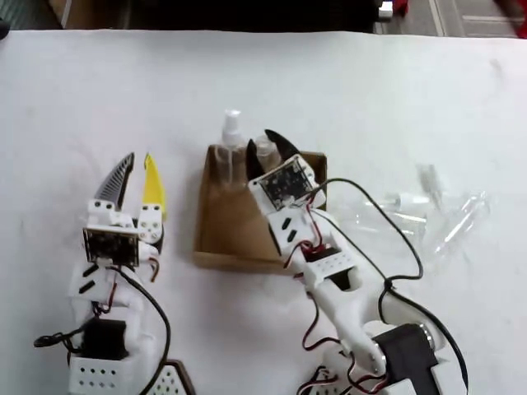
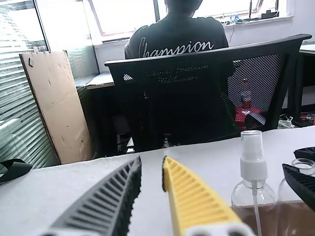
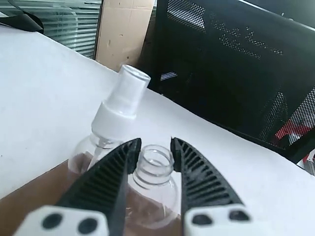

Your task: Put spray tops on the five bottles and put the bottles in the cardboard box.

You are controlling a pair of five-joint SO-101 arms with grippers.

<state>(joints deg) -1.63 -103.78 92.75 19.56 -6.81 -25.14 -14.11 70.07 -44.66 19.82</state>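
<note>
The uncapped bottle (image 1: pixel 265 153) (image 3: pixel 155 169) is standing upright at the far end of the cardboard box (image 1: pixel 235 226), inside it, with its open neck showing. I am clenching my right claw (image 1: pixel 262 148) (image 3: pixel 156 145) on that neck: the two black fingers (image 3: pixel 115 169) are sitting on either side of it, and as far as the right wrist view shows they are touching it on both sides.

Just beside it, on the side toward my left arm, the capped bottle (image 1: pixel 233 132) (image 3: pixel 115 115) (image 2: pixel 253 194) is standing upright too, also at the far end of the box, its white spray top already on. The two bottles are standing close together; I cannot tell whether they are touching.

The box is lying open on the white counter (image 1: pixel 370 99), between my two arms. My right arm is reaching over its near corner.

Off to the right of the box, well apart from it, the loose bottles (image 1: pixel 457 224) are lying on their sides among some clear spray parts; they are too faint for me to count.

To the left of the box, my left claw (image 1: pixel 138 160) (image 2: pixel 151 164) is resting low over the counter, released, its grey finger and yellow finger apart and gripping nothing. It is pointing away from me, near the box but not touching it.

Beyond the counter's far edge, a black mesh chair (image 2: pixel 197 93) is standing, and a cardboard sheet (image 2: pixel 54 103) is leaning upright beside it.
</note>
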